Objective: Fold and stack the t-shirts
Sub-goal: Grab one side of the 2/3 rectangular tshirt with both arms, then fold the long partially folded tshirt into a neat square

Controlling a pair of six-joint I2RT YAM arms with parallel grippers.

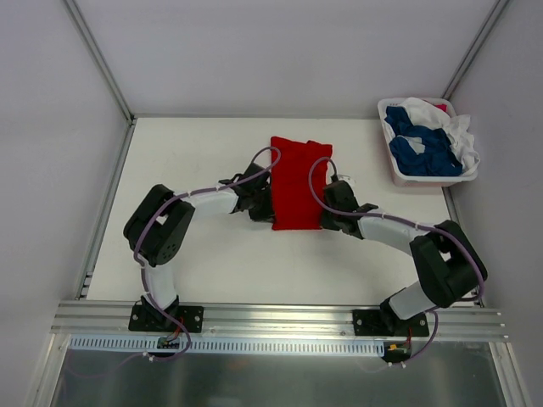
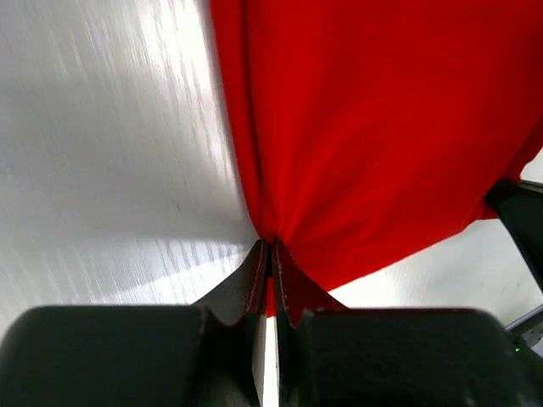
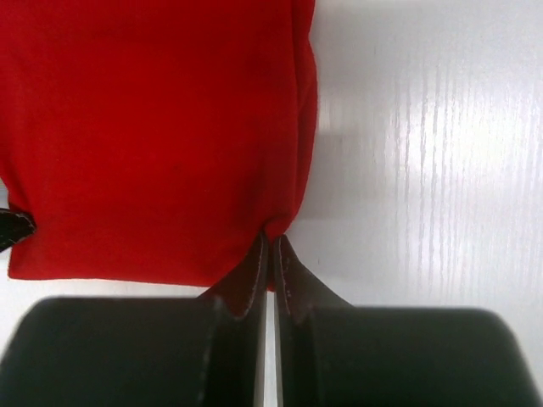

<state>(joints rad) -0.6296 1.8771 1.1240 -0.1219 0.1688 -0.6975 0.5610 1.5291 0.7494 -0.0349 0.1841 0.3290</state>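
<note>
Top external view: left gripper [image 1: 268, 210] pinches the folded red t-shirt [image 1: 297, 180] at its seven o'clock, right gripper [image 1: 323, 217] pinches it at five o'clock.

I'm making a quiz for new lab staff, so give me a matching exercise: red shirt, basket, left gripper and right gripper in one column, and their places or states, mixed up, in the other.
Column one:
1. red shirt
2. basket
3. left gripper
4. right gripper

Column two:
A. at the far right corner of the table, holding blue and white shirts
B. shut on the red shirt's right edge
C. lying folded mid-table
D. shut on the red shirt's left edge

Pairs: 1-C, 2-A, 3-D, 4-B
</note>
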